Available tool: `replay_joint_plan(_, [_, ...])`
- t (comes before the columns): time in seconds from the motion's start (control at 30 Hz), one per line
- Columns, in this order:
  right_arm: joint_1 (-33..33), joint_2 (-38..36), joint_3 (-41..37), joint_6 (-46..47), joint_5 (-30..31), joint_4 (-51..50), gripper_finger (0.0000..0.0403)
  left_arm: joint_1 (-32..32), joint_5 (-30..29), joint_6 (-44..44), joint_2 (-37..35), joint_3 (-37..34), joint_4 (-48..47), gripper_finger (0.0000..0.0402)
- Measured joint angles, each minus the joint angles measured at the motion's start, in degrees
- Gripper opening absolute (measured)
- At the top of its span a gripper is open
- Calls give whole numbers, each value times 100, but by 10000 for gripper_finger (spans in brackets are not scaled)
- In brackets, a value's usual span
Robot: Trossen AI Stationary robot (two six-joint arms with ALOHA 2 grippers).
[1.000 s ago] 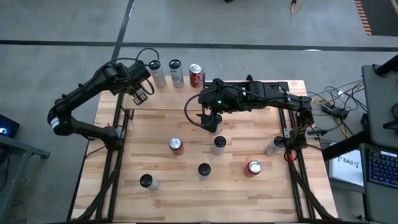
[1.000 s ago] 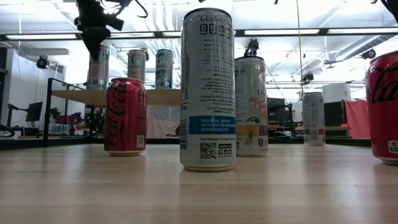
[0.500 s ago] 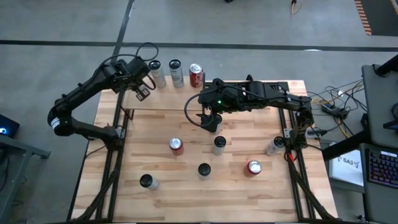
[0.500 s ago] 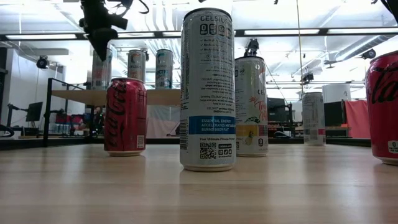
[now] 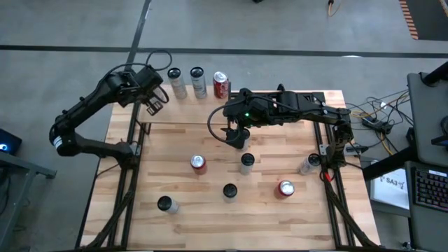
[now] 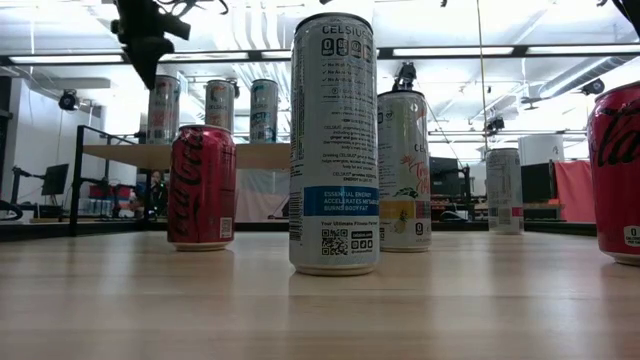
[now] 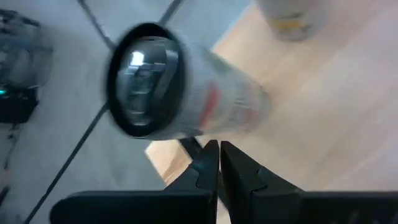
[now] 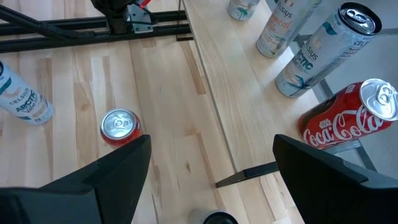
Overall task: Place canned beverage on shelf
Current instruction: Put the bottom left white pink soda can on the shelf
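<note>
**Right pincer open over the bench, loose can just to its near side**

High view: the right pincer [image 5: 238, 138] hangs with its jaws spread wide and nothing between them, over the pale wood bench [image 5: 280, 217], just near of the small raised shelf of pale planks on black posts [image 5: 196, 108]. A slim silver can with a dark top [image 5: 247, 162] stands upright just on its near side. A short red cola can [image 5: 199, 163] stands a little farther off, to the near left. The left pincer [image 5: 157, 105] is at the shelf's far-left end, beside cans already standing there, well apart from the loose cans.

Low view: the left pincer shows at the upper left, above the shelf, pressed shut and empty.

Left wrist view: its two fingers [image 7: 208, 163] meet with nothing held; a blurred upright can is just beyond them.

Right wrist view: between the spread fingers [image 8: 118, 168] lies the slim can's dark top; the red cola can is beyond the left finger's tip. Four cans line the shelf.

Judgement: the right arm is the nearer one. The slim can stands with its long axis upright, so the pincer would drop towards the near side.
</note>
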Motion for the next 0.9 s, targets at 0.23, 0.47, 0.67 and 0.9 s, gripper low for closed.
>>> replay_joint_plan(0.23, [-2,0,0,39,0,2,327,268,-181,20,84,0,23,0])
replay_joint_plan(0.47, [-2,0,0,48,0,0,327,459,-230,36,217,0,72,0])
replay_joint_plan(0.67, [-2,0,0,40,-2,-4,327,458,-369,-122,185,0,81,0])
replay_joint_plan(0.9, [0,-2,-117,-191,-1,-5,327,210,-118,-844,-206,-29,125,0])
